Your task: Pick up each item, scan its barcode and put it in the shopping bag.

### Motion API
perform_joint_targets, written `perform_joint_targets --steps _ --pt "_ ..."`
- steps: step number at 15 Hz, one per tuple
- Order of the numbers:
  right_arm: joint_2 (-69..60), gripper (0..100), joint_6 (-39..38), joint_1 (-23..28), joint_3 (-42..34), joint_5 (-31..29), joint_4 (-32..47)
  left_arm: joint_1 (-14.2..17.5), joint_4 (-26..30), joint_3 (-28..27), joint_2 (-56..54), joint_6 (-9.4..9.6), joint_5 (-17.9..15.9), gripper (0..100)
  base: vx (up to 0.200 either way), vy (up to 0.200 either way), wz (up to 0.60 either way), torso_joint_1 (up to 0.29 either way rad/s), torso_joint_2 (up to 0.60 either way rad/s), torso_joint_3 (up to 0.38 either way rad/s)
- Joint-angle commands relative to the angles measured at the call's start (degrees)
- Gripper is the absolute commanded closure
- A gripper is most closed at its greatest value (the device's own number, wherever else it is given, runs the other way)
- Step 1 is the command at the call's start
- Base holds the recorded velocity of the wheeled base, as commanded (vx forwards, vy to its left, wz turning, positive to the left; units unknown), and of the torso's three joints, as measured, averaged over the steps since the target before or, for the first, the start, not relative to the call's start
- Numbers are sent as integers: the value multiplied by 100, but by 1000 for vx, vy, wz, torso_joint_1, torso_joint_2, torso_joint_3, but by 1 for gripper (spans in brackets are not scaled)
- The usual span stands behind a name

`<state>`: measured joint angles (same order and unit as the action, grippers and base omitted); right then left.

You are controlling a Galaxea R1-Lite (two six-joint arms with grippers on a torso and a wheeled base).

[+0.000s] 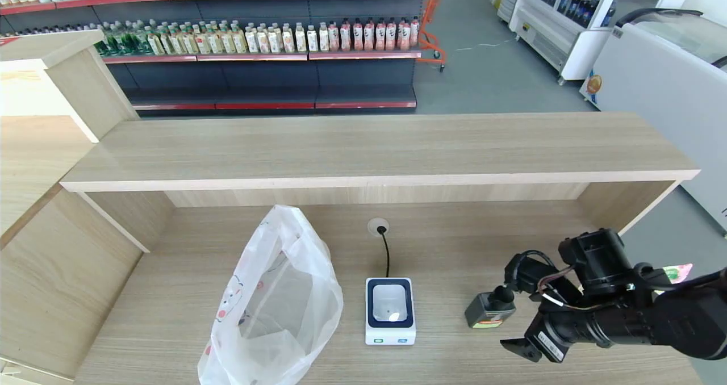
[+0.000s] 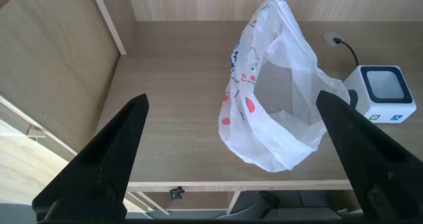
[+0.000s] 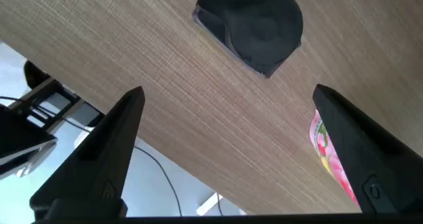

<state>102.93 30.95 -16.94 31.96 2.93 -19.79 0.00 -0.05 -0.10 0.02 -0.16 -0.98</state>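
Observation:
A translucent white shopping bag (image 1: 278,305) (image 2: 277,112) with red and dark print stands open on the lower counter, left of centre. The white barcode scanner (image 1: 389,310) (image 2: 383,92) with a dark window sits right of it. Further right lies a small dark item (image 1: 489,311) (image 3: 254,26) with a black cap and a green-orange label. My right gripper (image 1: 519,317) (image 3: 228,98) hangs open just beside and above it, holding nothing. A pink and green packet (image 1: 677,272) (image 3: 330,151) lies behind the right arm, partly hidden. My left gripper (image 2: 232,100) is open in front of the counter, away from the bag.
A raised wooden ledge (image 1: 375,152) runs along the back of the counter, with side walls (image 1: 68,271) at left and right. The scanner's cable (image 1: 386,254) runs to a hole in the counter. Shelves of bottles and freezers stand beyond.

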Motion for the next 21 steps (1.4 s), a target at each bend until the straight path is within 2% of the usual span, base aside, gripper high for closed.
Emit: perform_joint_targets --steps 1,8,13,14,21 --pt "852 0 368 -63 258 -11 -403 0 -4 1 -2 -2 -8 0 0 0 0 0 0 0" --pt "1476 0 570 -178 820 85 -931 0 -4 1 -2 -2 1 0 0 0 0 0 0 0" --pt "1590 0 561 -265 1022 613 -1019 0 -4 1 -2 -2 1 0 0 0 0 0 0 0" --pt "1590 100 561 -265 1022 683 -1010 0 -4 1 -2 -2 1 0 0 0 0 0 0 0" --pt "1379 100 535 -222 767 709 -1010 0 -4 1 -2 -2 -8 0 0 0 0 0 0 0"
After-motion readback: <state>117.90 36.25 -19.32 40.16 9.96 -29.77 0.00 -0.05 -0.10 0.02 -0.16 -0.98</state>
